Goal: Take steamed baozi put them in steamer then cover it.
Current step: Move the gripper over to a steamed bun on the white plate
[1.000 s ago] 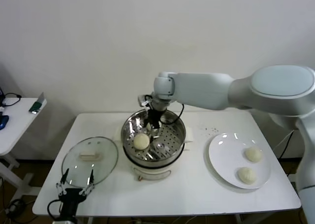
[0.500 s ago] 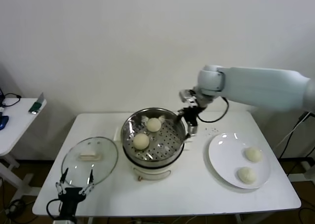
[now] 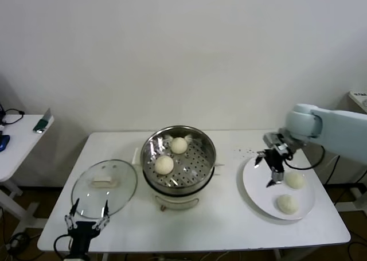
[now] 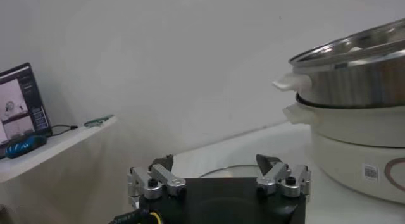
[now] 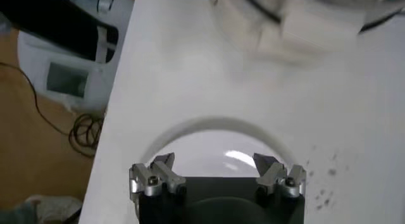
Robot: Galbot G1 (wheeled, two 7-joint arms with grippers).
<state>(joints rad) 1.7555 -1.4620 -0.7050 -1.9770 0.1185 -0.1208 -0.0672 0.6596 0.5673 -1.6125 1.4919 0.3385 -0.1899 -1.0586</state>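
Observation:
The steamer (image 3: 179,180) stands mid-table, uncovered. Two baozi lie on its perforated tray, one (image 3: 179,145) at the back and one (image 3: 164,164) at the front left. Two more baozi (image 3: 295,180) (image 3: 287,203) lie on the white plate (image 3: 257,180) at the right. My right gripper (image 3: 267,169) is open and empty, hovering over the plate's left part, left of the nearer-the-wall bun; its wrist view shows the plate (image 5: 209,143) between its open fingers (image 5: 157,168). The glass cover (image 3: 105,186) lies flat at the left. My left gripper (image 3: 87,216) is open, low at the table's front-left edge, below the cover.
A small side table (image 3: 17,140) with a green object and cables stands at far left. Dark specks (image 3: 246,152) dot the table between steamer and plate. In the left wrist view the steamer (image 4: 361,149) rises at the right and the cover's rim (image 4: 221,171) lies ahead.
My right gripper has left the steamer, leaving a second baozi at the back of the tray, and swung right and down over the plate. The left arm has not moved.

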